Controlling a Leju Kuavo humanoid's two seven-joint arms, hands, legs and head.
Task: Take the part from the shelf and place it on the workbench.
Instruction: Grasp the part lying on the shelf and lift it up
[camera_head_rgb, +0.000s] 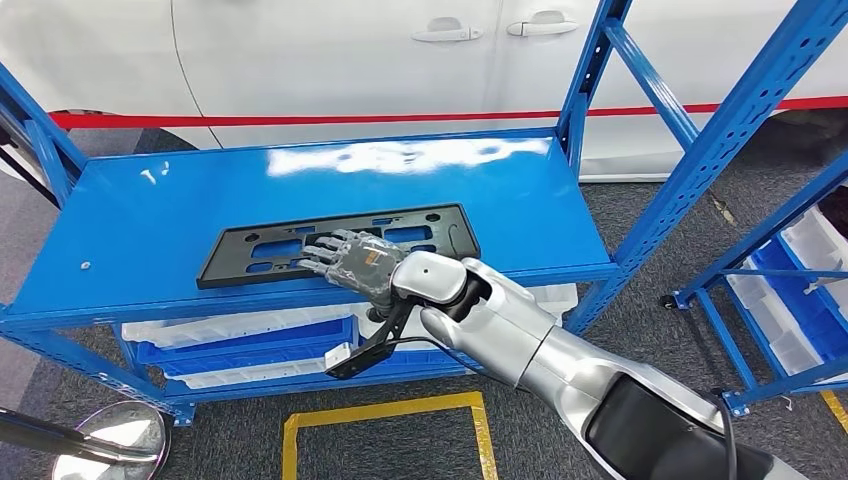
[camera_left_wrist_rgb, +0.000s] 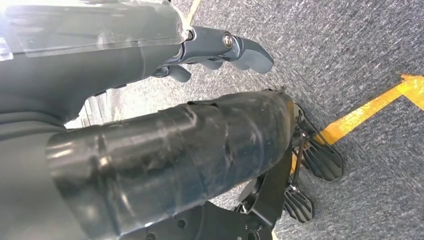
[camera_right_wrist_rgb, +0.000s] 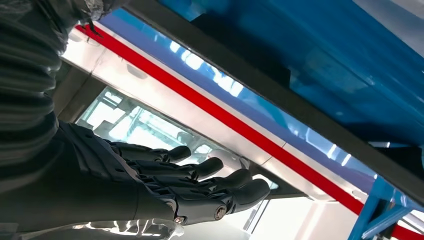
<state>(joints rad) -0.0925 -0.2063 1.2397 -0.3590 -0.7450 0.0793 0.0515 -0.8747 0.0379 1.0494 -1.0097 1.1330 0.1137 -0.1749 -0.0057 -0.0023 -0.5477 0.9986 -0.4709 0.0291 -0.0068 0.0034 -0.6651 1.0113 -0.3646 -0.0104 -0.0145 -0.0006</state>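
Reach step judged in hand: right hand is laid, fingers spread and empty, over the near edge of the black licence-plate frame, which lies flat on the blue shelf. Next, fingers are to be closed around that edge before lifting. Left hand, hanging, is seen open, empty.

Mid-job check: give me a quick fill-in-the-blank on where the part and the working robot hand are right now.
The black part lies flat on the ___ shelf.
The ___ robot hand reaches over the part's near edge.
Behind the shelf stands a ___ car.
Missing words: blue; right; white.
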